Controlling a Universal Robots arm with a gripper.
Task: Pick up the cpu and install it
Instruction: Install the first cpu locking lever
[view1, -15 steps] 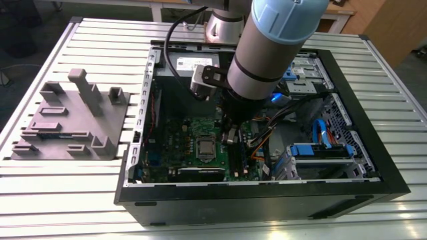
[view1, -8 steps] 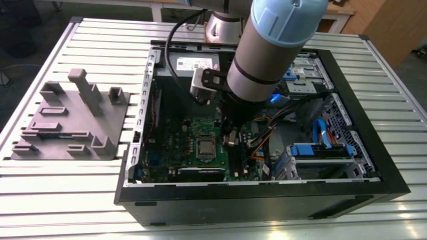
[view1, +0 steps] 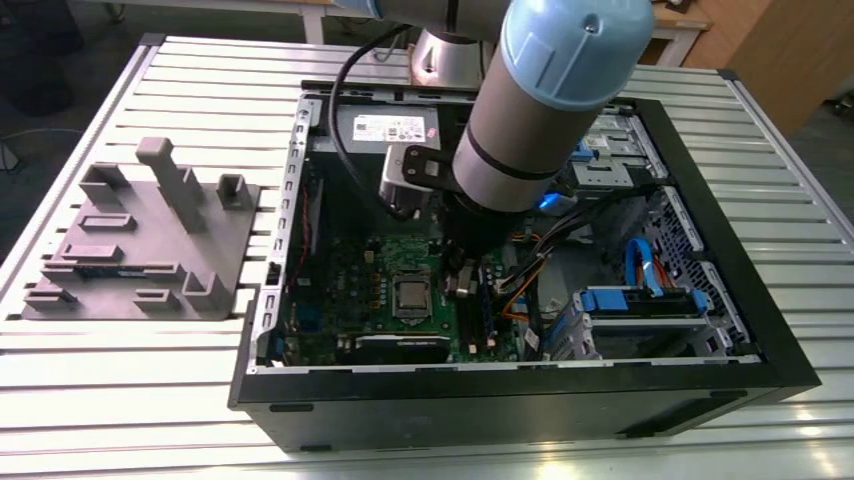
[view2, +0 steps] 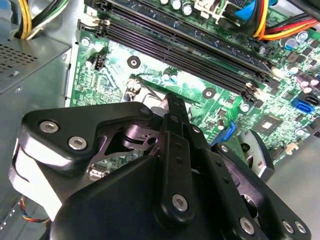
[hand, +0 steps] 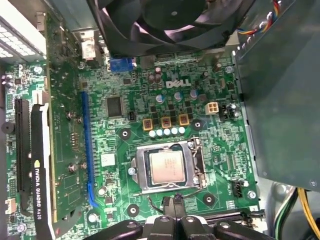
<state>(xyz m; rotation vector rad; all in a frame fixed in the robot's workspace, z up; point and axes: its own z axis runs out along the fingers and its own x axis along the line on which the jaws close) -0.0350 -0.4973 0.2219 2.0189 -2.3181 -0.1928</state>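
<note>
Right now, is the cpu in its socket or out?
In: the cpu lies flat inside the metal socket frame on the motherboard.

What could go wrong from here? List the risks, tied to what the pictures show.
1. The cpu sits inside the metal socket frame; judging by that, a gripper coming down off-centre could catch the frame.
2. Memory slots and loose cables lie close to the arm in the case; a sideways move may snag them.

Slatted metal table (view1: 120, 400) fills frame. Open black PC case (view1: 534, 400) lies on side at centre and right, interior facing up. Grey fixture plate (view1: 140, 250) with upright blocks rests on slats at left, just beside case.
</note>
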